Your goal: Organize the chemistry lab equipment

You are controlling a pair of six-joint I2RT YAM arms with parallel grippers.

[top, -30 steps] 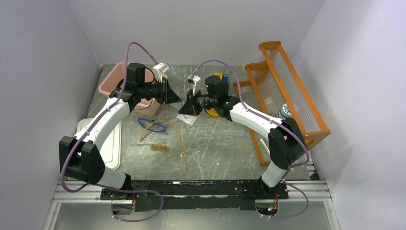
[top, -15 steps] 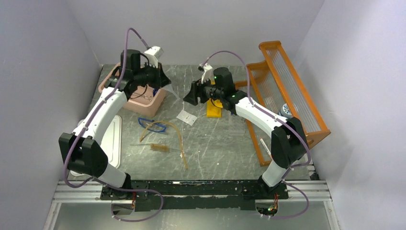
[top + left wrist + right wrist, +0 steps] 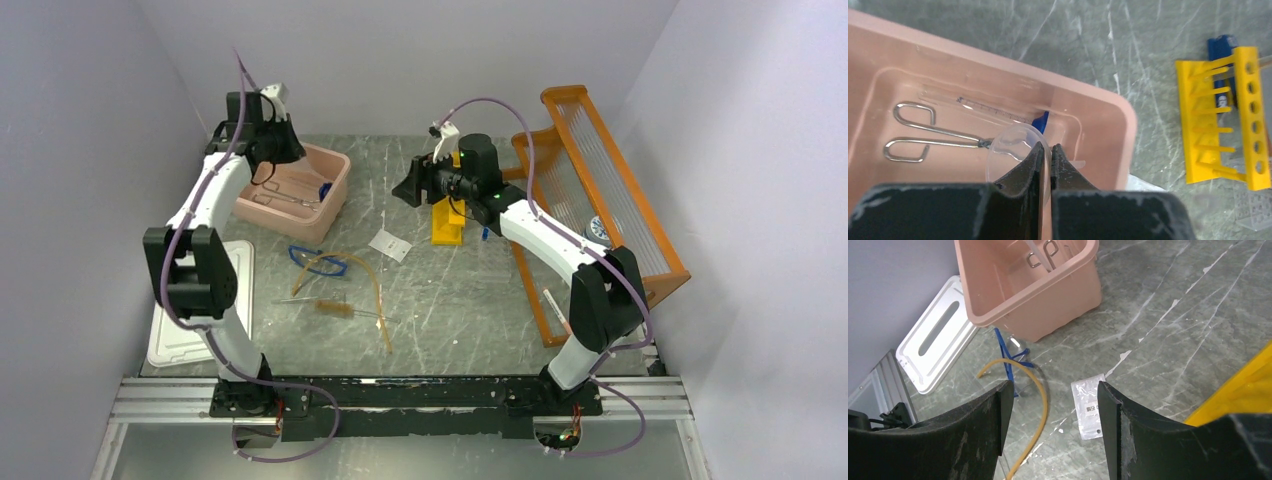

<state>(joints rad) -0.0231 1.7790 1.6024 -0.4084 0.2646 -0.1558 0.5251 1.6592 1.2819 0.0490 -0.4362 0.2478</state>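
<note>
While hovering over the pink tub (image 3: 1098, 100) with the left gripper (image 3: 1046, 150) pinched almost fully together, check first for a grip on the clear round piece (image 3: 1008, 145) under the tips: nipped by its rim or lying loose on the tub floor, impossible to tell from above. If nipped, lower close to the floor, part the jaws only a little, and set it down beside the metal scissors (image 3: 933, 135), not on the glass tube (image 3: 993, 111) and blue cap (image 3: 1039, 121) along the far wall, to avoid chipping glass on glass. If loose, lift straight up, clear of the rim, without dragging anything.

Right gripper (image 3: 1054, 390): spread wide, holding nothing, raised above the table (image 3: 1173, 315) beside the yellow tube rack (image 3: 447, 220). Likely next pick on that side: the white packet (image 3: 1089, 407), flat on the stone, well apart from the tub. Thin and probably awkward, so come down square over one short edge and close slowly to scoop rather than skid.

Left on the table near the tub: blue-framed goggles (image 3: 320, 262), amber rubber tubing (image 3: 375, 290) overlapping them, and wire tube brush (image 3: 335, 308) nearer the arm bases. Take those one at a time, tubing by its middle to limit flopping, and avoid crossing both arms over the tub.
</note>
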